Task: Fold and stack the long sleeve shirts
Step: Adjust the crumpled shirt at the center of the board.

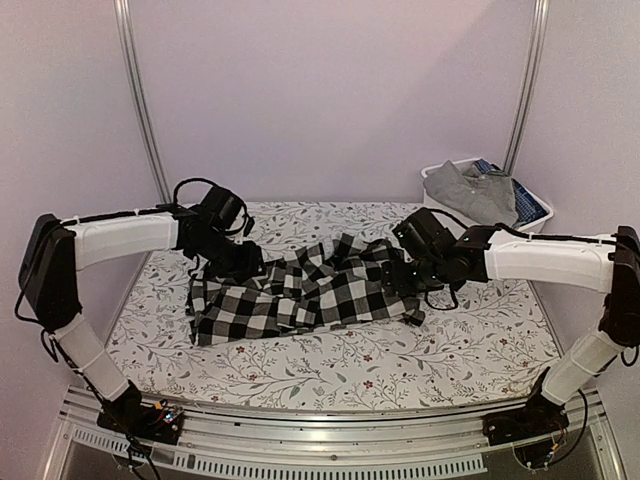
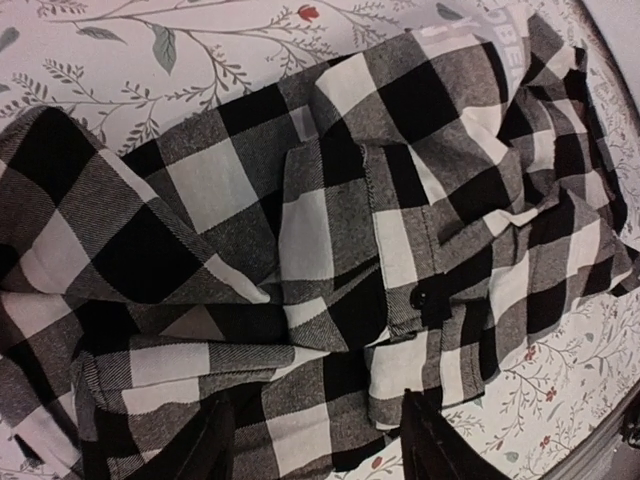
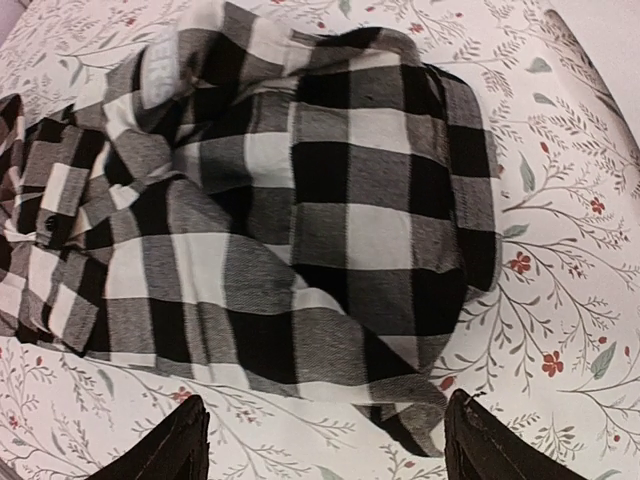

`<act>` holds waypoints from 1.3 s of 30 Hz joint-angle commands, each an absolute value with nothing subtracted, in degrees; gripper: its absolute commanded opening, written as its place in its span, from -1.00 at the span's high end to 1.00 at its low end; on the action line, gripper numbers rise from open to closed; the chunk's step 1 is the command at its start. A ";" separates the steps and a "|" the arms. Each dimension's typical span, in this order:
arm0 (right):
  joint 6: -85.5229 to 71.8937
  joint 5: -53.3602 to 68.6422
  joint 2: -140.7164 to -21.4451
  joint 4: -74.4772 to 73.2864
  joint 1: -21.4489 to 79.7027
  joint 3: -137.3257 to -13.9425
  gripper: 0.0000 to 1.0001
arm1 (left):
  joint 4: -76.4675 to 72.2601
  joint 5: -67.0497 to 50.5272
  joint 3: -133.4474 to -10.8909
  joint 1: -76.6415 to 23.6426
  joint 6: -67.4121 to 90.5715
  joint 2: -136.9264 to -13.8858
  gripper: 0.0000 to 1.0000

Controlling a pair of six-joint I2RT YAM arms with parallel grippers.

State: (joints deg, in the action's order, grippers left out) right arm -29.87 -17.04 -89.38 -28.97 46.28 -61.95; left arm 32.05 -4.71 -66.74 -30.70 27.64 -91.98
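Sprawling across the middle of the flowered worktop (image 1: 330, 375) is the black-and-white checked shirt (image 1: 300, 295), rumpled and bunched, stretched left to right between the two arms. Back at the far right corner sits a white basket (image 1: 541, 214), and in it a grey shirt (image 1: 462, 190) with a dark blue patterned one (image 1: 522, 200) beside it. Now the arms: the left hand (image 2: 315, 415) hovers low over the left end of the check, fingers apart, cloth lying loose under the gap, nothing pinched. The right hand (image 3: 325, 405) hangs over the shirt's right end, jaws spread wide, bare flowered cloth showing between them. Up close, one small dark button (image 2: 418, 298) sits on a folded placket.
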 commanded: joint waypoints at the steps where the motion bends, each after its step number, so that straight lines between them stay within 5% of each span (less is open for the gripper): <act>1: -31.91 -18.42 -94.35 -28.25 51.02 -68.43 -0.61 | 27.36 -6.87 -70.98 -31.49 24.53 -99.73 -0.18; 5: -31.20 -16.42 -104.08 -26.93 54.22 -77.70 -0.68 | 25.81 -8.03 -75.37 -31.47 23.15 -106.87 -0.36; 9: -29.13 -12.41 -113.95 -26.44 56.68 -89.00 -0.71 | 26.12 -5.63 -78.96 -31.43 21.52 -113.59 -0.29; 15: -27.59 -7.88 -124.85 -26.37 59.19 -97.93 -0.72 | 21.99 -8.71 -74.07 -29.60 22.02 -115.63 0.24; 19: -28.03 -5.81 -128.91 -25.84 59.28 -99.15 -0.72 | 21.44 -8.60 -69.76 -29.22 23.28 -114.42 0.79; 21: -28.08 -4.98 -130.17 -25.58 59.33 -99.14 -0.69 | 20.21 -8.18 -66.70 -28.74 24.77 -112.56 0.88; 31: -27.71 -8.60 -130.38 -24.25 57.63 -89.71 0.36 | 14.85 -12.32 -48.30 -27.52 41.04 -96.58 1.00; 39: -21.21 -13.66 -123.49 -22.64 48.17 -83.42 0.31 | 4.65 -12.96 -42.13 -39.63 60.14 -87.48 1.00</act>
State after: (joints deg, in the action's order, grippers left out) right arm -25.06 -8.25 -125.03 -17.52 54.83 -86.28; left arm 10.92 -12.36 -40.75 -33.78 49.98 -88.23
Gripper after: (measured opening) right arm 0.321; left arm 0.008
